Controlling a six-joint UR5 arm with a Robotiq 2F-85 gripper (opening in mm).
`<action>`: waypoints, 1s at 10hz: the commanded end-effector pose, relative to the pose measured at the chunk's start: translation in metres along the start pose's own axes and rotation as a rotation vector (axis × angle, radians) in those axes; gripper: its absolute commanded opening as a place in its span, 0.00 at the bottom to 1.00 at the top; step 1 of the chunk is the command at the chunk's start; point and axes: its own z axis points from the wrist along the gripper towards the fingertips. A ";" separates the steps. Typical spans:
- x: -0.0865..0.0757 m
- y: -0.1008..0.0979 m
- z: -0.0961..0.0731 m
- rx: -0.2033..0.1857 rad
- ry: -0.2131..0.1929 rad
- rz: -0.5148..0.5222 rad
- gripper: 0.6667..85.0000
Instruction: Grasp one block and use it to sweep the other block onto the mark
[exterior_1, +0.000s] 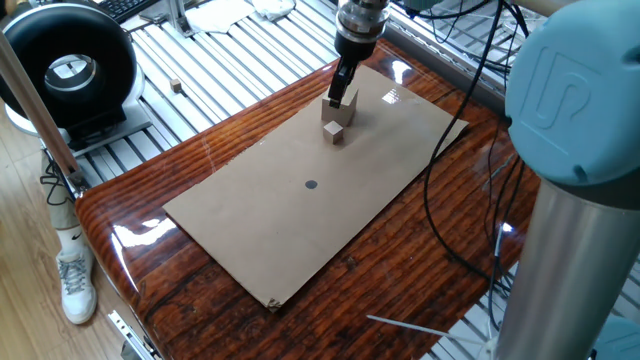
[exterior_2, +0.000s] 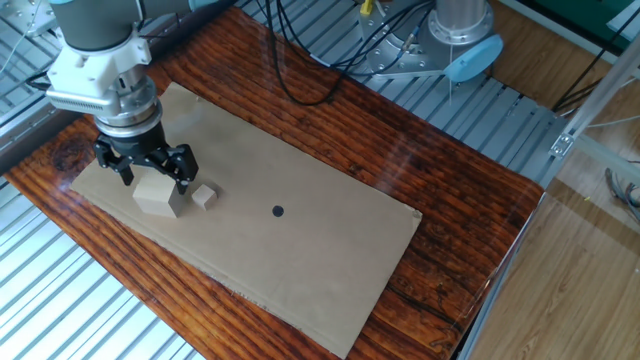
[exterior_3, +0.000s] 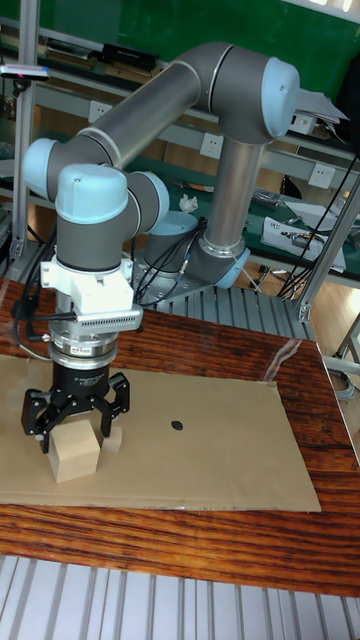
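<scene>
The large pale block (exterior_2: 158, 195) rests on the brown cardboard (exterior_2: 300, 260) near its left end, also seen as the large block (exterior_1: 343, 111) and the large block (exterior_3: 75, 453). My gripper (exterior_2: 154, 173) is open, its fingers straddling the top of this block. The small tan block (exterior_2: 204, 197) lies just to the right, close to one finger; it shows as the small block (exterior_1: 335, 132) and, partly hidden, as the small block (exterior_3: 114, 438). The dark round mark (exterior_2: 278, 211) lies further along the cardboard, apart from both blocks, also as the mark (exterior_1: 311, 184) and the mark (exterior_3: 178, 425).
The cardboard lies on a glossy wooden table (exterior_2: 470, 250) ringed by metal rails. Black cables (exterior_2: 330, 60) trail across the far table edge. A round black device (exterior_1: 70, 65) and a tiny cube (exterior_1: 176, 87) sit off the table. The arm's column (exterior_1: 580, 200) stands close by.
</scene>
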 end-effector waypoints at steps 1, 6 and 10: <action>-0.003 0.001 0.002 -0.012 -0.024 0.019 0.99; -0.001 0.001 0.003 -0.012 -0.017 0.027 0.77; 0.003 0.000 0.004 -0.010 -0.008 0.033 0.67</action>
